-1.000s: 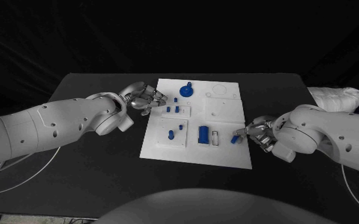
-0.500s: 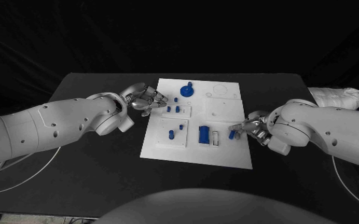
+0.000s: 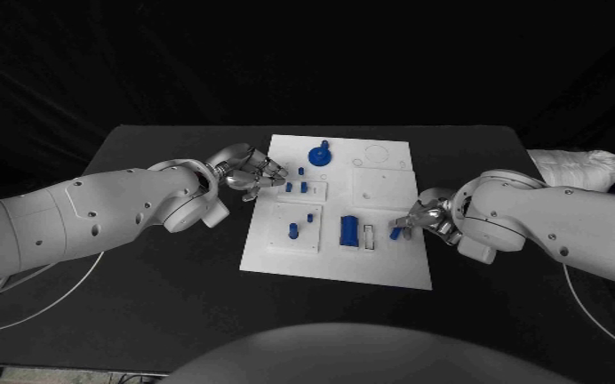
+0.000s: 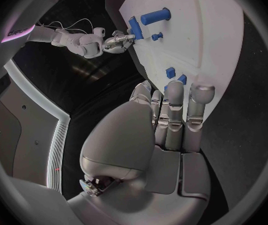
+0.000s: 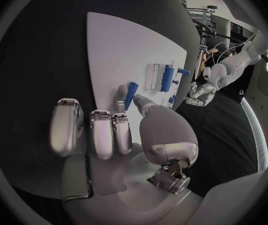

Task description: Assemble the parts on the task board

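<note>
right hand (image 3: 427,220) is over the right edge of the task board (image 3: 385,264), pinching a small blue peg (image 3: 399,233) between thumb and a fingertip, other fingers loosely curled beside it. the right wrist view shows it well: the peg (image 5: 131,94) sticks out past the fingertips (image 5: 122,92), slanted, low over the white plate. my guess is it's held by one end so the free end can go down into a seat, and the likely target is the narrow empty slot (image 3: 371,236) just left of it, right beside the tall blue block (image 3: 348,230). can't tell yet if the peg is touching the board or just above it. left hand (image 3: 252,171) sits at the far-left edge of the board, fingers curled in together, tips close to two small blue pegs (image 3: 296,188) standing in the little raised plate. left wrist view shows those fingers (image 4: 174,110) side by side with blue bits just past them, but whether they grip anything is hidden by the fingers themselves, so i can't tell; could be bracing the board or parked. other parts: round blue knob (image 3: 319,153) at the far side, small blue piece (image 3: 293,228) near-left of centre. the far-right recesses of the board are too faint to read. peg's lower end is hard to make out in the head view.
</note>
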